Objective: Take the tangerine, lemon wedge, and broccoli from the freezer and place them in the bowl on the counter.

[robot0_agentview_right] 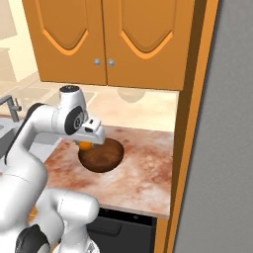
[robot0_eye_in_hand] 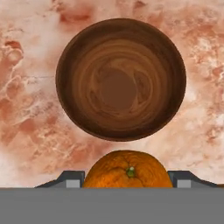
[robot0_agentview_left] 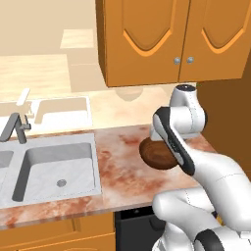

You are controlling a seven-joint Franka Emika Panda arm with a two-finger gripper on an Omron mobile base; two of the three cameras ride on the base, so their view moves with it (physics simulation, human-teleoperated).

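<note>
The counter [robot0_agentview_left: 122, 166] carries the bowl [robot0_agentview_right: 101, 155], partly hidden by the arm in the left base view. Just beside the bowl, the gripper [robot0_eye_in_hand: 127, 177] holds the tangerine [robot0_eye_in_hand: 127, 170] between both fingers; the hand view shows the bowl's bare inside.

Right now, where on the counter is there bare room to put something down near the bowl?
The counter is bare between the sink and the bowl, and again between the bowl and the tall wooden panel on the right. The bowl itself is empty. It is crowded just beside the bowl, where the end effector holds the tangerine.
</note>
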